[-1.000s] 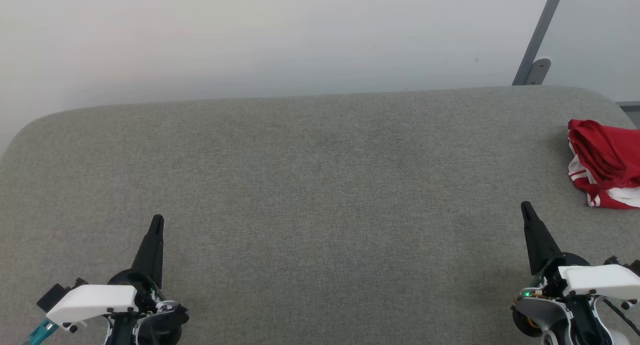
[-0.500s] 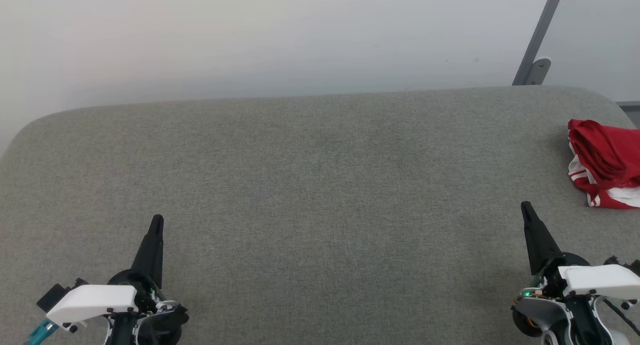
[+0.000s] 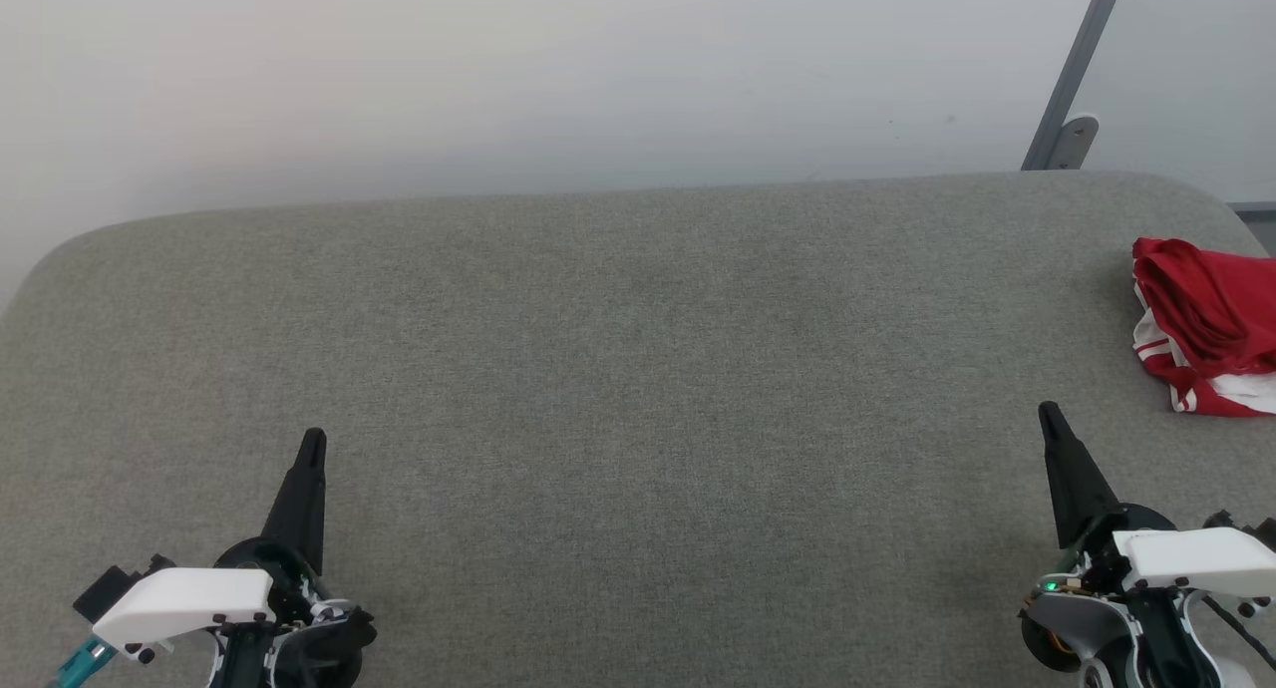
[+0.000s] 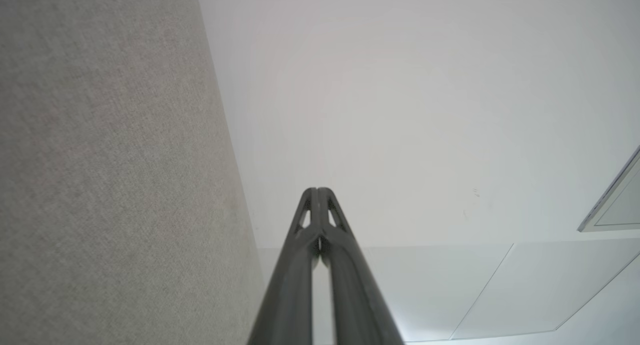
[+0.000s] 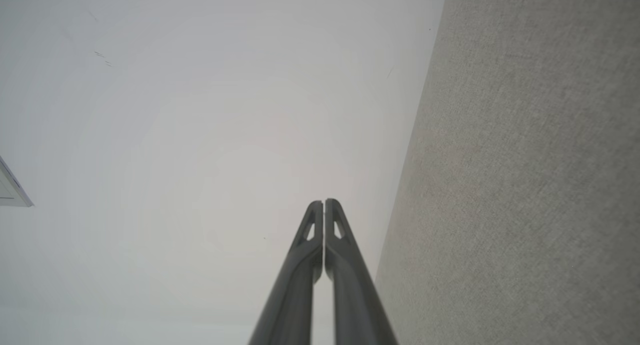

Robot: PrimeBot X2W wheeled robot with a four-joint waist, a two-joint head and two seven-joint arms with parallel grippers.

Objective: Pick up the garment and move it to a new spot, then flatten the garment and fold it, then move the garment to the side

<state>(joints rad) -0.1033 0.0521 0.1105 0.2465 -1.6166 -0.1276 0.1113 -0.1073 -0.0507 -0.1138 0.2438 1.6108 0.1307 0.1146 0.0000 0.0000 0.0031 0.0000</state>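
While one folded garment [image 3: 1206,319] lies at the grey table's [image 3: 638,369] right edge, both grippers, left gripper [image 3: 314,441] and right gripper [image 3: 1048,414], are closed tight, empty.

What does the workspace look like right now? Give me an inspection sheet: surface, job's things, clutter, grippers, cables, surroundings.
Surface: grey fabric-covered table, flat, with rounded far corners.
Job's things: garment, red with white striped trim, folded near the table's right edge, partly cut off by the head view's edge, nothing touching it.
Clutter: nothing seen.
Grippers: left gripper shut, holding nothing, low at the near left; right gripper shut, holding nothing, near right, apart from the garment.
Cables: teal lead at the left wrist; dark cable at the right wrist.
Surroundings: pale wall behind; grey metal strut at far right.
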